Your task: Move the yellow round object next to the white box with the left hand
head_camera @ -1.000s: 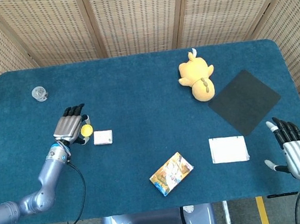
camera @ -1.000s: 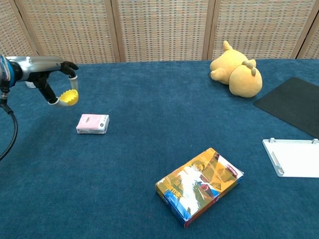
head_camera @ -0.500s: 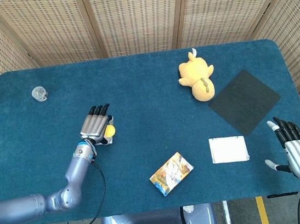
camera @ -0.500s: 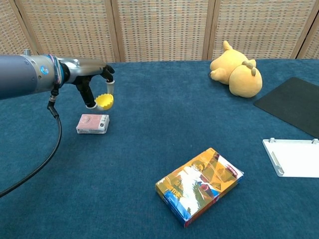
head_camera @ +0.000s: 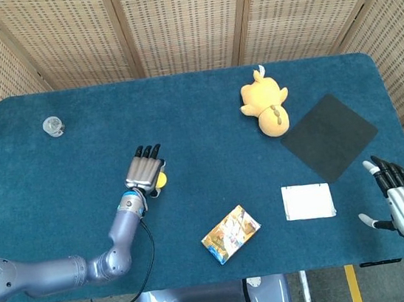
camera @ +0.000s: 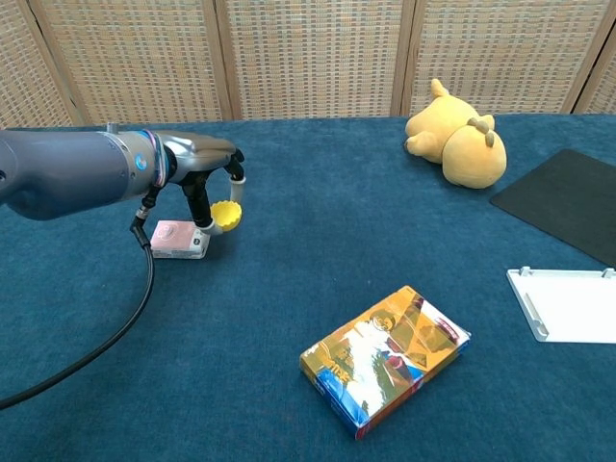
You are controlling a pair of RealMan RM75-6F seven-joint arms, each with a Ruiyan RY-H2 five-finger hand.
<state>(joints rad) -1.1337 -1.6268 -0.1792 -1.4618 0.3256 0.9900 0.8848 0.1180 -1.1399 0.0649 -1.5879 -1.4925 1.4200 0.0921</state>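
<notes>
Yellow round object (camera: 225, 214) hung pinched in the left hand (camera: 207, 183), clear of the table (camera: 289, 250), at about 3 o'clock of the white box (camera: 179, 240), seemingly for set-down alongside.

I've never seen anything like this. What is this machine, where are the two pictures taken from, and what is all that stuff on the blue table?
It is a robot with two metal arms, each ending in a hand with fingers. One picture looks down from its head, the other looks forward from its chest.

The left hand holds a yellow round object just above the blue table, beside a small white box. The right hand waits open at the table's edge, holding nothing.

Also lying there: a yellow plush toy, a black mat, a flat white tray, a colourful packet and a small clear object in the far corner; I cannot tell what that one is.
</notes>
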